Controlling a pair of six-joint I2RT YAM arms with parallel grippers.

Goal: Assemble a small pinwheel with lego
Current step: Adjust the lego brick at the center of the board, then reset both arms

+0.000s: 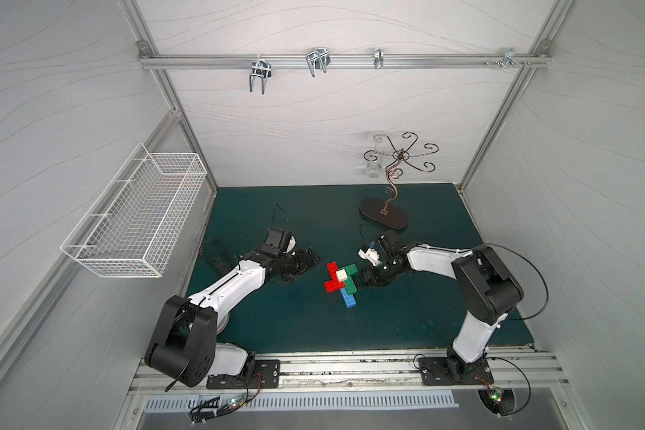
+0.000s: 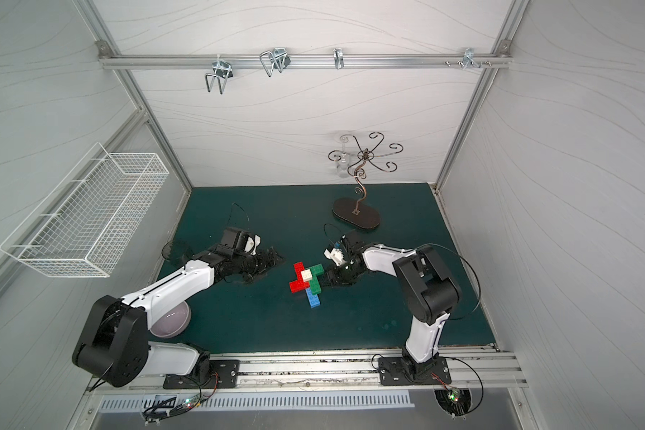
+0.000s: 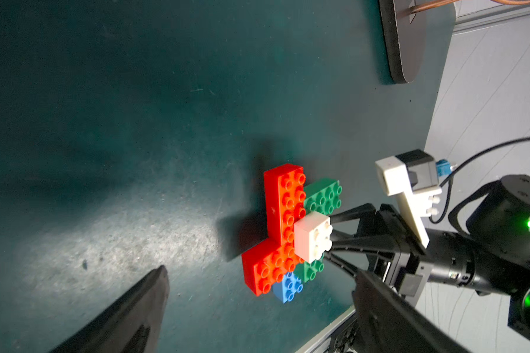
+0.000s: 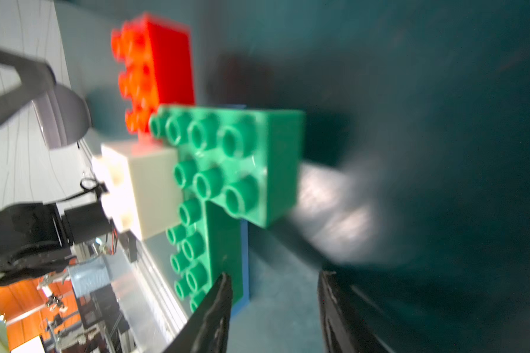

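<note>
The pinwheel [image 1: 341, 282] lies flat near the middle of the table [image 1: 406, 320], well clear of the wire stand [image 1: 384, 216] by the back edge. The white brick [image 1: 342, 274] sits on top at its centre, with the red bricks [image 1: 331, 277] on the side toward my left arm. The green bricks [image 4: 236, 152] face my right arm, and a blue brick [image 1: 349, 298] points at the front edge.

My left gripper [image 1: 306, 268] hangs spread wide and empty, a little apart from the red side. My right gripper [image 1: 361, 280] is low and right up against the green side. Its jaws are parted with nothing between them.

The right wrist view is smeared. One fingertip [image 4: 222, 293] looks just beside the green wall, but I cannot tell whether it touches.

I judge the build nearly finished, and the step in hand is squaring or seating the green arm. I see only one blue arm clearly, though a blue edge shows under the green. The next move calls for a gentle, level nudge or pinch on the green brick. My left jaws should be ready to brace the red side so the whole stack does not slide across the table.
</note>
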